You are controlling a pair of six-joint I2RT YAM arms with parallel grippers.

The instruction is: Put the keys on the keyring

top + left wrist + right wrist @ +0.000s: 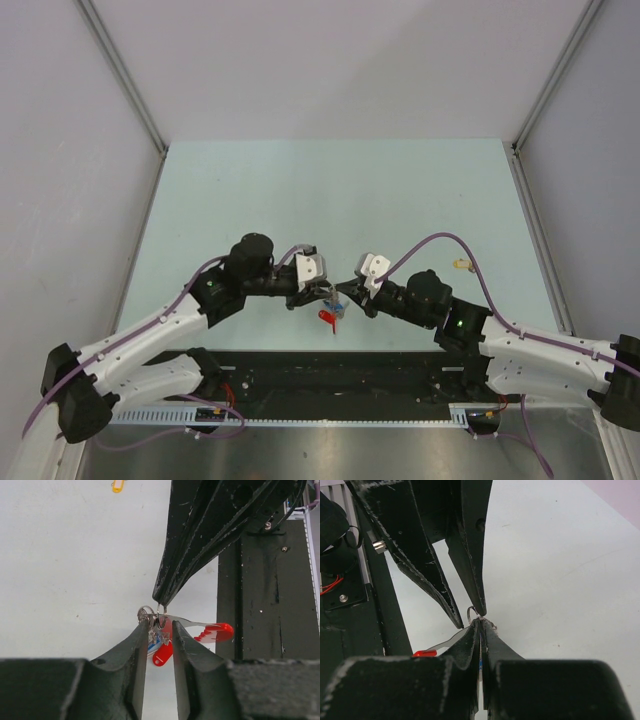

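We see the two grippers meeting tip to tip over the near middle of the table [250, 190], and the keyring [146, 614] sits just where they meet. The right gripper [480, 624] is all but closed, pinching the thin metal of the ring at its very tips. The left gripper [161, 625] stands a narrow way open with the ring and its hanging cluster in the gap. We cannot tell whether its pads press on anything.

From the ring the grey strap [184, 623] runs toward the near edge and ends in the red curved piece [216, 631]. The keyring's long axis therefore lies roughly far to near, and as far as we can judge it hangs free of the table.

At the ring we count two coloured heads — one blue key [155, 643] and one red key [162, 655]. One yellow key [461, 265] lies alone on the table, well apart to the right of the meeting point and a little farther back. We judge that the next move turns on this: the loose key lies on the right arm's side, nearer that gripper than the left — yet that gripper is the one pinching the ring. The yellow key's own axis is too small to read.

In all we count one ring, one strap, three keys and two grippers.
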